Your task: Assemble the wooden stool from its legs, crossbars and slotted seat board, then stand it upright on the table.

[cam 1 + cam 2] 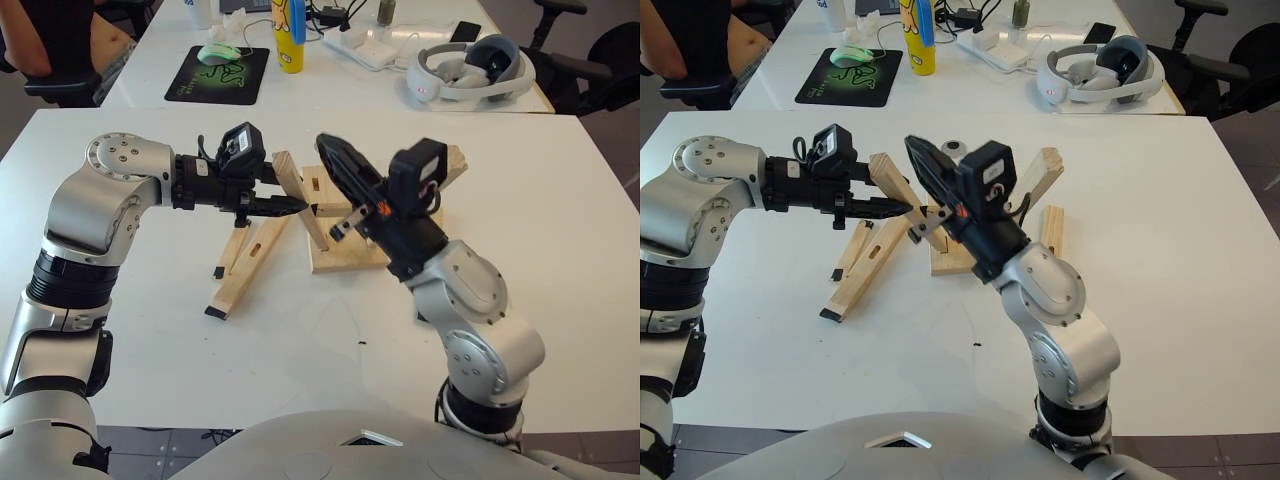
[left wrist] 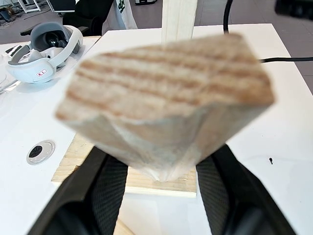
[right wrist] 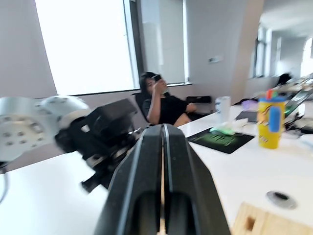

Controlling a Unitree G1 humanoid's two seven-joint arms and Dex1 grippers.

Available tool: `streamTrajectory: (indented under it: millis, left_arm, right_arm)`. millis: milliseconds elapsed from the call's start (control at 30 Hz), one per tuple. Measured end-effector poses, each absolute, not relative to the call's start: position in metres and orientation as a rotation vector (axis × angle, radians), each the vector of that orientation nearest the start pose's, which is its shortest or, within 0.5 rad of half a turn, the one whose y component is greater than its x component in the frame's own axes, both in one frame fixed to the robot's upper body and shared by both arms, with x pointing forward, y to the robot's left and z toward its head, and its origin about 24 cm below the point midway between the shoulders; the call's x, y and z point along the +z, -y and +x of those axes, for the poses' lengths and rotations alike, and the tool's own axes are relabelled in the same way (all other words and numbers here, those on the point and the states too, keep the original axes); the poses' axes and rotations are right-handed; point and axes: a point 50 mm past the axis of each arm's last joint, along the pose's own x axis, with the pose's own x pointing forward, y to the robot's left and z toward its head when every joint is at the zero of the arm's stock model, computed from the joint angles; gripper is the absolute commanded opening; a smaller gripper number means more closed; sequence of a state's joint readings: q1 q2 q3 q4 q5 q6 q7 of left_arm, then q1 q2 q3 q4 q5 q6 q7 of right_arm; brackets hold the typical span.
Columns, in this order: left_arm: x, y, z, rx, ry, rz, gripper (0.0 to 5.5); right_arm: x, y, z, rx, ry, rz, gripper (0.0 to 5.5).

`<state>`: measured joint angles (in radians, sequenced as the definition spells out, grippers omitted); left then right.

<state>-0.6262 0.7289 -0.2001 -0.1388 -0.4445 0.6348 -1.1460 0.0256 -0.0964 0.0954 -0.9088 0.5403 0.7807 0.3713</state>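
Pine leg [image 1: 286, 170], stiff and light, is clamped in the left end effector [image 1: 298, 205]; grip near its upper end. Right end effector [image 1: 328, 148]: fingers together, empty.

Silver left arm [image 1: 95, 215] and right arm [image 1: 480, 300], round screw-ringed joint caps [image 1: 118, 155], black wrist sections [image 1: 200, 182], black left gripper [image 1: 295, 205] and right gripper [image 1: 328, 148], small orange fitting [image 1: 381, 208]

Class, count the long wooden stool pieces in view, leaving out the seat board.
6: held piece in the left gripper; two footed pieces left of the seat board; a tilted piece at its far side; a flat piece on its right; a crossbar lying across it. Arms may hide others.
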Motion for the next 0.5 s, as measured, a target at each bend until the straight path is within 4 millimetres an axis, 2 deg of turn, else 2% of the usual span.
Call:
streamTrajectory:
  millis: [100, 233, 300, 500]
  left_arm:
    - [0.187, -0.154, 0.289, -1.324, -0.248, 0.379, 2.03]
    - [0.187, -0.154, 0.290, -1.333, -0.250, 0.381, 2.03]
    - [0.189, -0.153, 0.292, -1.342, -0.252, 0.393, 2.03]
    - [0.193, -0.145, 0.301, -1.392, -0.263, 0.443, 2.03]
  right_arm:
    - [0.143, 0.110, 0.165, 0.885, -0.056, 0.262, 0.00]
    - [0.116, 0.119, 0.171, 0.802, -0.155, 0.154, 0.00]
    - [0.101, 0.117, 0.179, 0.736, -0.175, 0.091, 0.00]
    - [0.060, 0.092, 0.196, 0.640, -0.249, -0.015, 0.00]
